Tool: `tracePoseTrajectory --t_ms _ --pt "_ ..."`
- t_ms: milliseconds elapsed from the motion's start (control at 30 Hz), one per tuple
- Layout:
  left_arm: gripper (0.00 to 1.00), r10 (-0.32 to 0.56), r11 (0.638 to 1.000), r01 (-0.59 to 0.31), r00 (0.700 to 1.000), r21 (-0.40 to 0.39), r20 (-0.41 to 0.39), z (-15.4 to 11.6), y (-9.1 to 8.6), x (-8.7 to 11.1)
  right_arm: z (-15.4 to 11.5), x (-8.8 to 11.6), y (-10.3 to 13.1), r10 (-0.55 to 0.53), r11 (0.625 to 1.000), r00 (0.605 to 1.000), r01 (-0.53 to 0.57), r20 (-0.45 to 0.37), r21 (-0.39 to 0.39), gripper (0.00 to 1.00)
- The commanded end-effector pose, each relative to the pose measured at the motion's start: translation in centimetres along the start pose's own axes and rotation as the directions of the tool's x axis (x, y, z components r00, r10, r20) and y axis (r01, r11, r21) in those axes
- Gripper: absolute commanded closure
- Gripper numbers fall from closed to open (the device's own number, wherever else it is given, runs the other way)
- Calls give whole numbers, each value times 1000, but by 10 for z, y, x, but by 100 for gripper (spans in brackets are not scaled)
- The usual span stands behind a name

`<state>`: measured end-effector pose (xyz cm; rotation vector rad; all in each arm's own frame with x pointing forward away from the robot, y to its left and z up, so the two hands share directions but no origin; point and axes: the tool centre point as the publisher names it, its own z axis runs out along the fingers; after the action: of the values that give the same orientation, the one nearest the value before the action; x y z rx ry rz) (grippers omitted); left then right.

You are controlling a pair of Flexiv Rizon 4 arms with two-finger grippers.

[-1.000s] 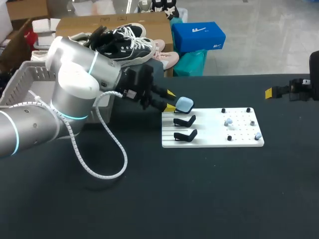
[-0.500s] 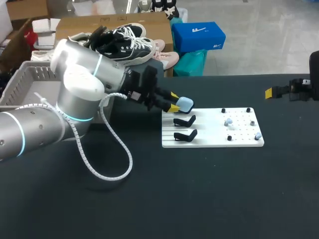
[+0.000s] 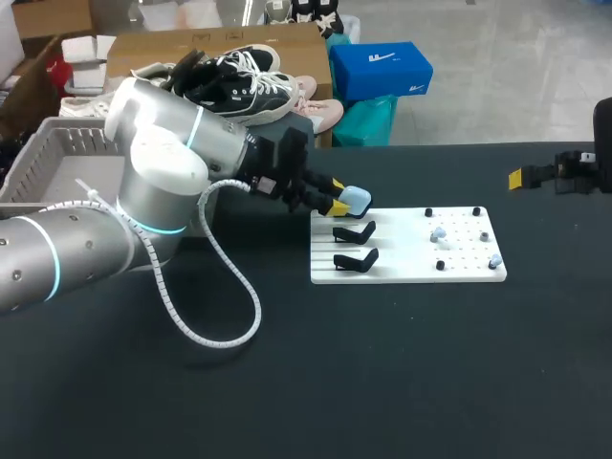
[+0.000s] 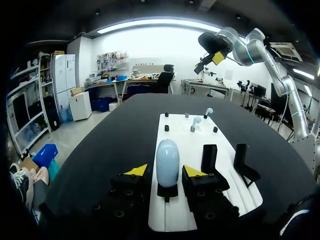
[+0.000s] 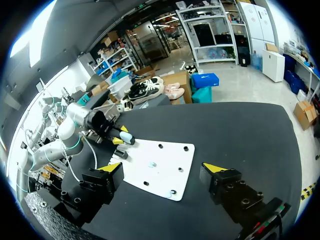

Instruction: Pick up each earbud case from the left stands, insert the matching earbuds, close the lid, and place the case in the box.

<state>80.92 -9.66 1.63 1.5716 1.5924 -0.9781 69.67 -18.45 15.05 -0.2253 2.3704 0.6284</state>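
Observation:
A pale blue earbud case point(image 3: 355, 200) stands upright on the far stand of the white board point(image 3: 411, 270). My left gripper point(image 3: 337, 195) reaches it from the left. In the left wrist view the case point(image 4: 167, 160) sits between the yellow tips of that gripper point(image 4: 165, 171), with narrow gaps on both sides, so it is open. Two black stands point(image 3: 354, 232) point(image 3: 356, 258) nearer me are empty. Small pale earbuds point(image 3: 438, 233) point(image 3: 494, 260) rest on pegs on the board's right half. My right gripper point(image 5: 165, 172) hangs wide open and empty, high above the table's right side point(image 3: 524, 176).
A grey slatted basket point(image 3: 38, 153) stands at the table's far left, behind my left arm. A white cable point(image 3: 220, 306) loops from that arm down onto the black tabletop. Several short black pegs point(image 3: 428, 212) dot the board.
My left gripper has slid a little further right around the case, and its fingers have narrowed towards it. The case still rests on its stand. The right arm has not moved.

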Motion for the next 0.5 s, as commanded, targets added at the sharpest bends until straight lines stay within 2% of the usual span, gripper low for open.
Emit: tracePoseTrajectory --t_ms 33,367,500 --pt "56 -2 1000 2 1000 12 1 3 5 -1 1 0 -1 -1 1000 1000 1 0 -1 0" --pt "58 -4 1000 4 1000 20 1 4 3 0 1 0 -1 -1 1000 1000 1 0 -1 0" --pt "65 -4 1000 4 1000 22 1 5 3 0 1 0 -1 -1 1000 1000 1 0 -1 0"
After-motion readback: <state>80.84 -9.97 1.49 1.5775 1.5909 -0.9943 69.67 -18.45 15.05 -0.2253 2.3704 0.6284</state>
